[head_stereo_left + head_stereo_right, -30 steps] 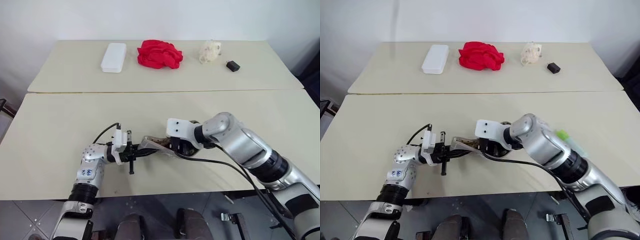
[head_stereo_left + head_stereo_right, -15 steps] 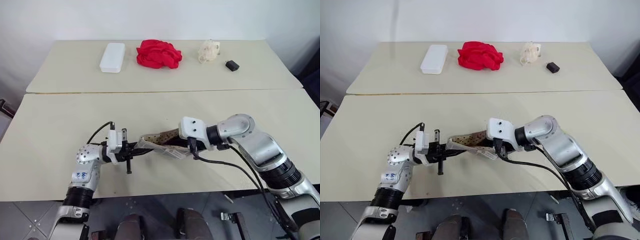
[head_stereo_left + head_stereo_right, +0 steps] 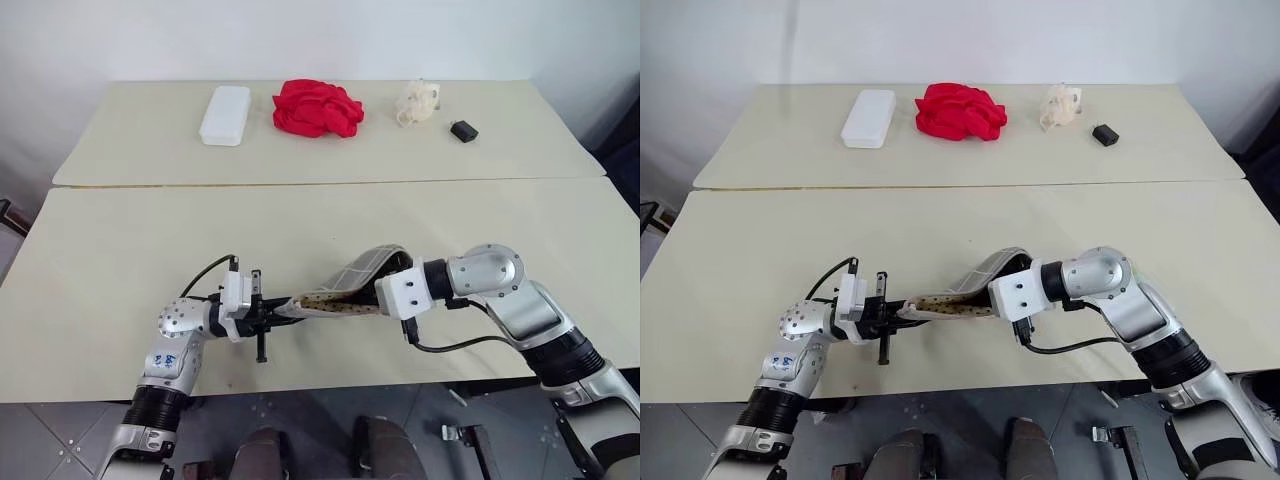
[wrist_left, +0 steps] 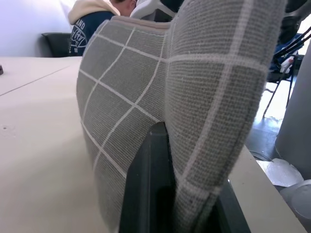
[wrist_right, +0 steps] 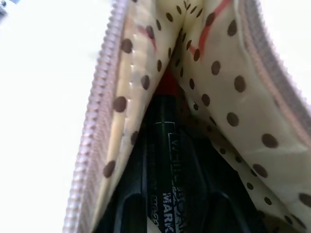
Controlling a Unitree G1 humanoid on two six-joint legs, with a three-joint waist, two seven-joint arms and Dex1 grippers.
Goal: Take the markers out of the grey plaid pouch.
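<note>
One marker (image 5: 167, 165) inside one pouch (image 3: 350, 285).

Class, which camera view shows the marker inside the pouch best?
The right wrist view: the black marker lies inside the dotted lining. The eye views show the grey plaid pouch from outside; the left wrist view shows its fabric.

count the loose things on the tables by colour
white: 1, case
red: 1, cloth
cream: 1, crumpled lump
black: 1, small block
grey: 1, plaid pouch, held between both claws
total: 5
</note>
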